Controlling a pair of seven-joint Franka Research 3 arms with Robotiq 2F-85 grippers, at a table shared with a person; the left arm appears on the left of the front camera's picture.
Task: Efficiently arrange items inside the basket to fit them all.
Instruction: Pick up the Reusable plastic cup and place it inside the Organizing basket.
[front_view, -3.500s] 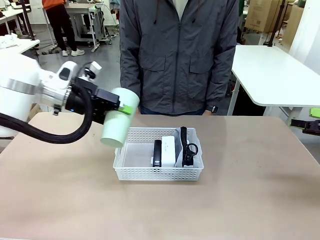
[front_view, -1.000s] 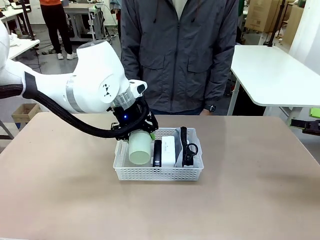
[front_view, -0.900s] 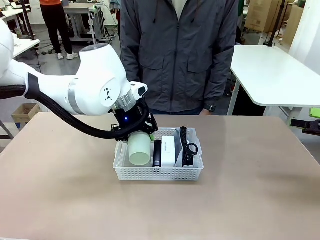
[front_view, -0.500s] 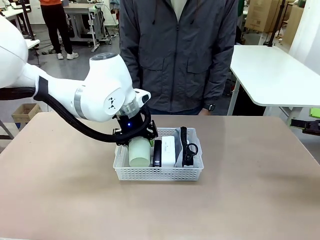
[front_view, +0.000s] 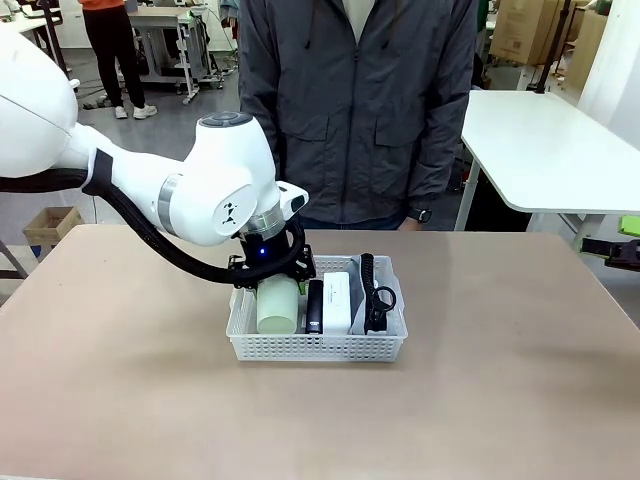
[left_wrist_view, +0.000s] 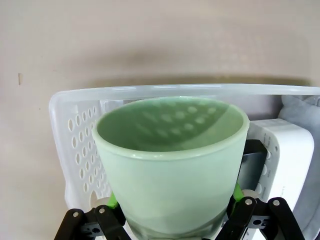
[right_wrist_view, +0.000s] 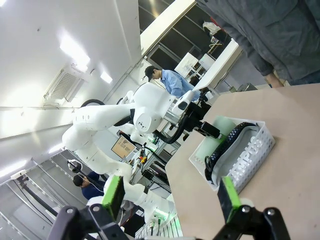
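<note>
The white lattice basket sits mid-table. Inside it, from the middle to the right, lie the black stapler, the white box and the grey pouch with its black strap. My left gripper reaches down into the basket's left end, shut on the pale green cup. In the left wrist view the cup is clamped between the green pads, mouth facing up toward the camera, inside the basket's rim, beside the stapler and box. My right gripper hangs open at the table's right edge.
A person in a grey jacket stands at the far side, directly behind the basket. A white table stands at the back right. Bare tabletop lies in front of the basket and to both sides.
My left arm has carried the cup from left of the basket into its left end and lowered it beside the stapler. The right arm has not moved.
</note>
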